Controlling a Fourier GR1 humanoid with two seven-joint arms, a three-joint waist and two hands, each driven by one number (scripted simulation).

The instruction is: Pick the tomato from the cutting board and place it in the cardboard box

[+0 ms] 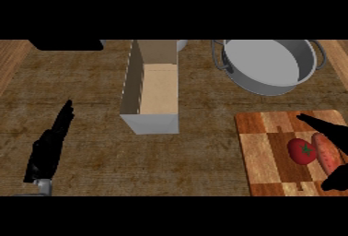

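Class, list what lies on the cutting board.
A tomato and a long orange food lie on the board. The right hand covers its right edge, hiding what is beneath.

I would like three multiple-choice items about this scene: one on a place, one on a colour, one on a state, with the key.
1. Where is the tomato? A in the cardboard box B on the cutting board C in the pot
2. What colour is the pot? A grey B red C green
3. How is the left hand? A shut on the tomato B open, holding nothing C inside the cardboard box
Key: 1 B, the board's wood shows around it; 2 A, its wall is grey; 3 B, its fingers are straight, left of the cardboard box.
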